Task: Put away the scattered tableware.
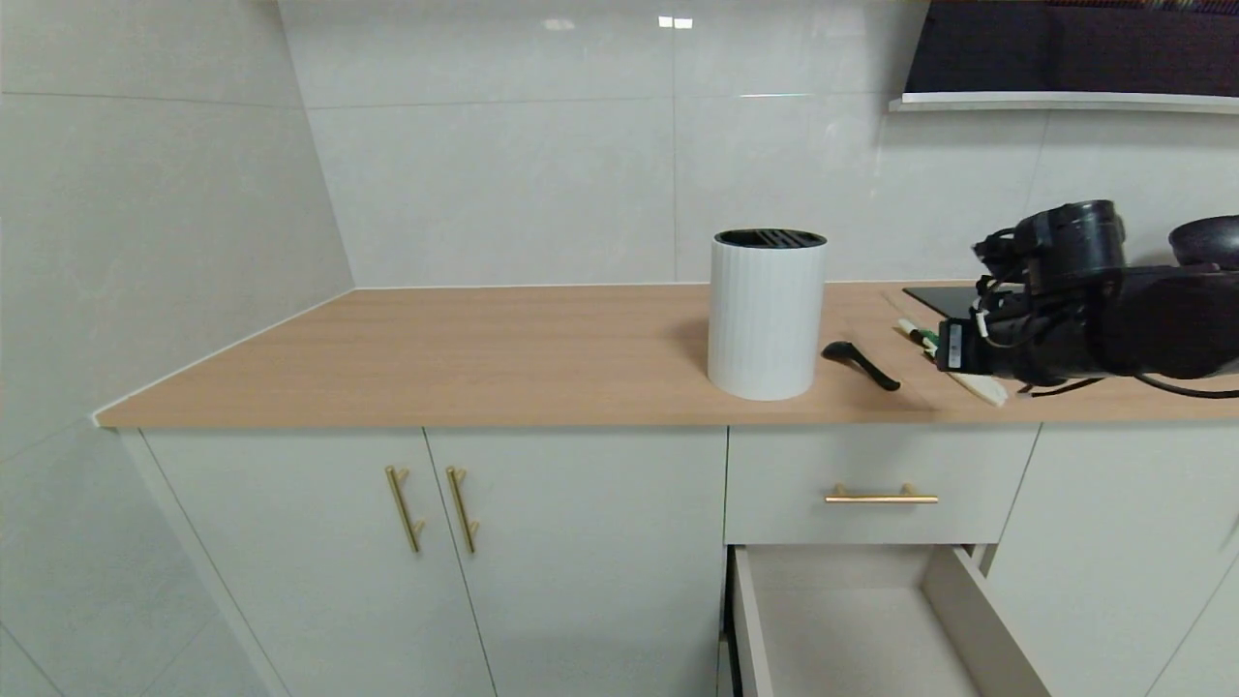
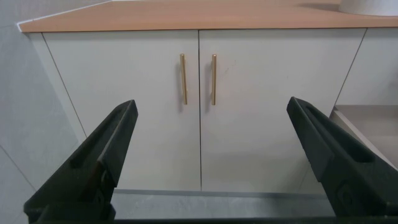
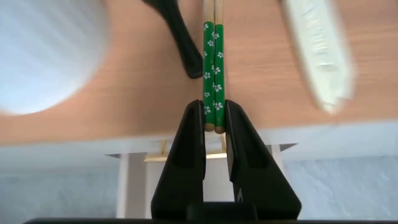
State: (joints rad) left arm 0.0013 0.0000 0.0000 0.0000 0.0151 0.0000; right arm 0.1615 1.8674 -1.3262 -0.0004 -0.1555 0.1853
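A pair of green-patterned chopsticks is held above the wooden counter, and my right gripper is shut on its end near the counter's front edge. In the head view the chopsticks poke out just left of my right wrist. A black spoon lies between them and the white ribbed utensil holder with its black slotted top. A white utensil lies on the chopsticks' other side. My left gripper is open and low, facing the cabinet doors.
Below the counter a drawer stands pulled open under a closed drawer with a gold handle. Two cabinet doors with gold handles are to its left. A black cooktop and a dark pot sit at the counter's right.
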